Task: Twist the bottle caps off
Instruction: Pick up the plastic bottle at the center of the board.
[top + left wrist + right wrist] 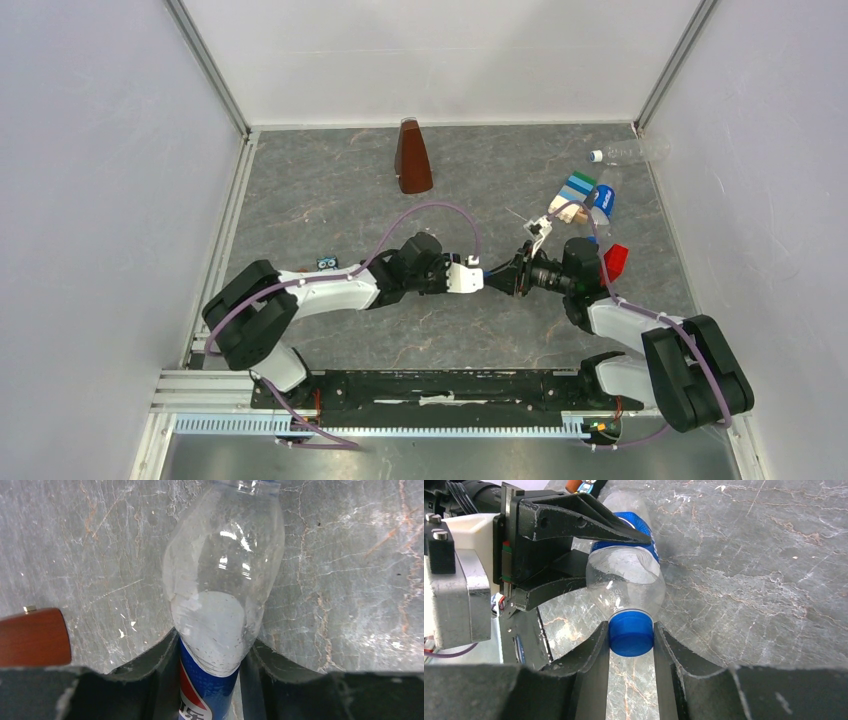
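- Bottle cap (631, 632), blue, sits squeezed tight in my right pincer (631, 639).
- My left pincer (212, 647) is closed around the bottle (222, 570) at its blue label.
- I see both over the worktop (749, 555).

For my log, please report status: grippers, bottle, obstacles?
Left gripper shut on clear plastic bottle with blue label. Right gripper shut on its round blue plastic cap. Brown pyramid-shaped object stands apart.
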Robot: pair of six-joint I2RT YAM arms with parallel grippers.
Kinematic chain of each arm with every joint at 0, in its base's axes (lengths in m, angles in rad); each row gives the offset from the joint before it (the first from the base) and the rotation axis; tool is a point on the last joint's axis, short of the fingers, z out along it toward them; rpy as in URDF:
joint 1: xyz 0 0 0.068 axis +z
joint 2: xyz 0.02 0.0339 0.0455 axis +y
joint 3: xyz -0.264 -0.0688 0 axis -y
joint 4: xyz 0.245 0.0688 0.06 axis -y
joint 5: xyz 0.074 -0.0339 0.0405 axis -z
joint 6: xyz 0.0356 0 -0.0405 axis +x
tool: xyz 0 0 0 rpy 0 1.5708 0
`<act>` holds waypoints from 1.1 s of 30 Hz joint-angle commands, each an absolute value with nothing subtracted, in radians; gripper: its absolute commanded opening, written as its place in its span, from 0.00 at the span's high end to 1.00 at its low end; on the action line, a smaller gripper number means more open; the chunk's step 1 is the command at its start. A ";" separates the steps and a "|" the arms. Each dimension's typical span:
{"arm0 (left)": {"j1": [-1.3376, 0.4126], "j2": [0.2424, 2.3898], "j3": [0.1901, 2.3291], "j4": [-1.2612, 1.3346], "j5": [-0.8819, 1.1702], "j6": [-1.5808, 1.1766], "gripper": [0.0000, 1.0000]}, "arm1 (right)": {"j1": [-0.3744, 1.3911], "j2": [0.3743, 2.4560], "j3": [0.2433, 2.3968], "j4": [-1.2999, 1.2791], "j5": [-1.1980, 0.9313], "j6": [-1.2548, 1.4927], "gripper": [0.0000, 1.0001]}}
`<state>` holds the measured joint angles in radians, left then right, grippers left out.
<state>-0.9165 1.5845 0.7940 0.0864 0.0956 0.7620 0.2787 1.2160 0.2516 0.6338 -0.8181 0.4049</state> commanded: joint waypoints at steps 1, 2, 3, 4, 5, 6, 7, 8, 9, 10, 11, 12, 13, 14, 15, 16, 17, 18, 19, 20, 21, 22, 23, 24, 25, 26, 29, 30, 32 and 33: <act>-0.920 1.500 0.788 0.042 0.140 0.612 0.69 | 0.280 1.204 0.254 0.701 -0.772 0.463 0.78; -0.919 1.486 0.796 0.015 0.150 0.584 0.70 | 0.280 1.206 0.251 0.721 -0.776 0.482 0.71; -0.920 1.473 0.813 -0.038 0.166 0.560 0.72 | 0.281 1.203 0.248 0.738 -0.779 0.501 0.61; -0.919 1.462 0.838 -0.096 0.186 0.531 0.72 | 0.280 1.198 0.246 0.745 -0.776 0.512 0.53; -0.920 1.458 0.861 -0.141 0.198 0.492 0.74 | 0.279 1.189 0.244 0.746 -0.772 0.520 0.48; -0.920 1.458 0.886 -0.193 0.220 0.464 0.75 | 0.280 1.180 0.243 0.750 -0.772 0.523 0.46; -0.920 1.461 0.908 -0.246 0.240 0.447 0.75 | 0.280 1.169 0.242 0.753 -0.776 0.529 0.46; -0.920 1.466 0.924 -0.279 0.252 0.419 0.75 | 0.280 1.161 0.241 0.753 -0.783 0.530 0.46; -0.920 1.473 0.942 -0.306 0.251 0.388 0.76 | 0.280 1.153 0.242 0.753 -0.794 0.535 0.46; -0.920 1.479 0.953 -0.327 0.254 0.361 0.77 | 0.279 1.149 0.244 0.753 -0.809 0.537 0.46; -0.920 1.488 0.963 -0.348 0.263 0.339 0.77 | 0.279 1.146 0.245 0.758 -0.833 0.539 0.46; -0.920 1.493 0.968 -0.361 0.270 0.324 0.77 | 0.280 1.144 0.247 0.762 -0.849 0.541 0.47; -0.920 1.502 0.973 -0.369 0.272 0.304 0.78 | 0.279 1.139 0.246 0.762 -0.864 0.540 0.49; -0.920 1.511 0.977 -0.373 0.266 0.283 0.78 | 0.280 1.134 0.246 0.763 -0.878 0.539 0.50; -0.920 1.519 0.981 -0.382 0.272 0.276 0.78 | 0.279 1.128 0.245 0.764 -0.889 0.537 0.49; -0.920 1.529 0.986 -0.394 0.278 0.271 0.78 | 0.279 1.126 0.247 0.765 -0.906 0.535 0.45; -0.920 1.536 0.988 -0.399 0.276 0.265 0.78 | 0.279 1.123 0.247 0.760 -0.915 0.532 0.41; -0.920 1.540 0.988 -0.399 0.276 0.263 0.78 | 0.281 1.125 0.246 0.756 -0.919 0.525 0.40; -0.920 1.543 0.988 -0.397 0.281 0.265 0.78 | 0.280 1.127 0.248 0.749 -0.920 0.518 0.39; -0.920 1.546 0.988 -0.398 0.285 0.265 0.78 | 0.280 1.131 0.249 0.743 -0.920 0.512 0.38; -0.920 1.546 0.989 -0.397 0.287 0.265 0.78 | 0.281 1.140 0.250 0.740 -0.925 0.507 0.38; -0.920 1.546 0.987 -0.394 0.289 0.265 0.78 | 0.281 1.150 0.250 0.741 -0.931 0.506 0.38; -0.920 1.545 0.985 -0.388 0.287 0.266 0.78 | 0.281 1.160 0.251 0.740 -0.939 0.503 0.38; -0.920 1.541 0.978 -0.374 0.287 0.264 0.78 | 0.281 1.169 0.251 0.737 -0.944 0.496 0.37; -0.920 1.535 0.972 -0.360 0.289 0.265 0.78 | 0.281 1.176 0.251 0.724 -0.946 0.479 0.37; -0.920 1.531 0.966 -0.351 0.297 0.263 0.77 | 0.281 1.183 0.255 0.695 -0.944 0.452 0.34; -0.920 1.522 0.960 -0.337 0.330 0.263 0.77 | 0.280 1.207 0.267 0.639 -0.937 0.398 0.32; -0.920 1.525 0.960 -0.333 0.332 0.260 0.77 | 0.283 1.214 0.256 0.690 -0.959 0.417 0.33; -0.920 1.530 0.963 -0.330 0.341 0.259 0.77 | 0.287 1.226 0.233 0.796 -0.989 0.479 0.36; -0.920 1.532 0.963 -0.325 0.342 0.256 0.77 | 0.292 1.232 0.230 0.814 -0.999 0.487 0.37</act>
